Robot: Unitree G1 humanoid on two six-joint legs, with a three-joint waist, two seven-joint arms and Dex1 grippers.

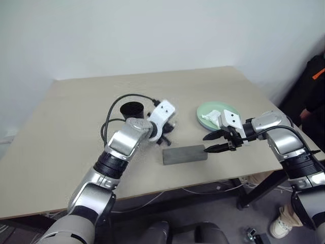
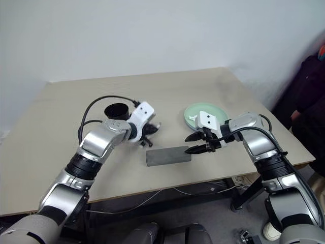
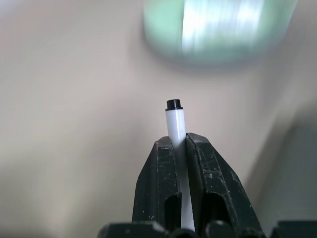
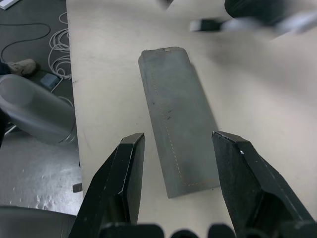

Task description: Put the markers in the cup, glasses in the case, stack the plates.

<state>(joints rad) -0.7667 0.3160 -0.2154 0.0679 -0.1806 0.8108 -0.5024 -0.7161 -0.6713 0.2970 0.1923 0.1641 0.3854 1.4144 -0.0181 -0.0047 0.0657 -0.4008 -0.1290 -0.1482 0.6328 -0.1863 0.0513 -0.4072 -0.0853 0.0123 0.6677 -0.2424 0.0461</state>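
**Where things lie around my two grippers**

My left gripper [image 3: 181,148] is clamped on a marker [image 3: 175,124], whose end sticks out past my fingertips. The cup [image 2: 117,110] stands on the tabletop [image 1: 71,127] just behind and to the left of that gripper. The case [image 1: 185,154] lies flat, lid down, in front of my left gripper and to its right, near the tabletop's front edge. My right gripper [image 1: 213,143], jaws partly open, hangs at the case's right end. Behind my right gripper sits a plate [image 1: 203,110] with a crumpled tissue [image 1: 210,116] on it.
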